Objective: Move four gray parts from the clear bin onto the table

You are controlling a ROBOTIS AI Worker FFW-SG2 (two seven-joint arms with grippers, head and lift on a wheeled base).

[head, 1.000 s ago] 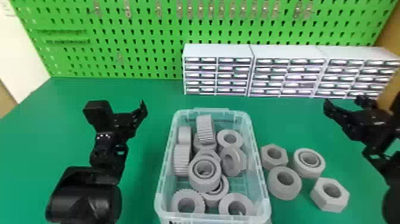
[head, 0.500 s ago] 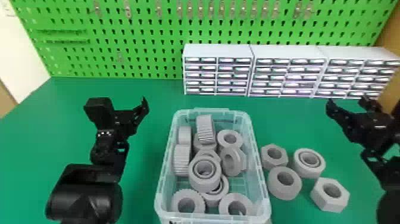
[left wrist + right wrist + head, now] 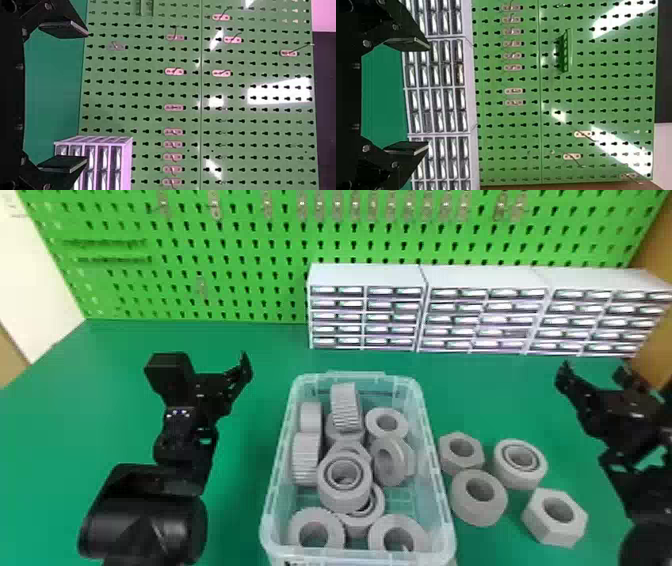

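Gray parts, four, on the bench (image 3: 240,500) to the right of the clear bin (image 3: 281,490): hex nut (image 3: 452,467), plain ring (image 3: 477,515), stepped ring (image 3: 521,483), outer hex nut (image 3: 554,531); the count looks met. Left pincer (image 3: 86,97), one, spread, empty; right pincer (image 3: 428,96), one, likewise. Hazards, as judged: a fifth part taken by miscount, the bin being well stocked; the outer hex nut nudged, should the right arm (image 3: 650,495) drop or swing inward; the upper ring (image 3: 330,496), propped on others inside, toppled if the bin is bumped.
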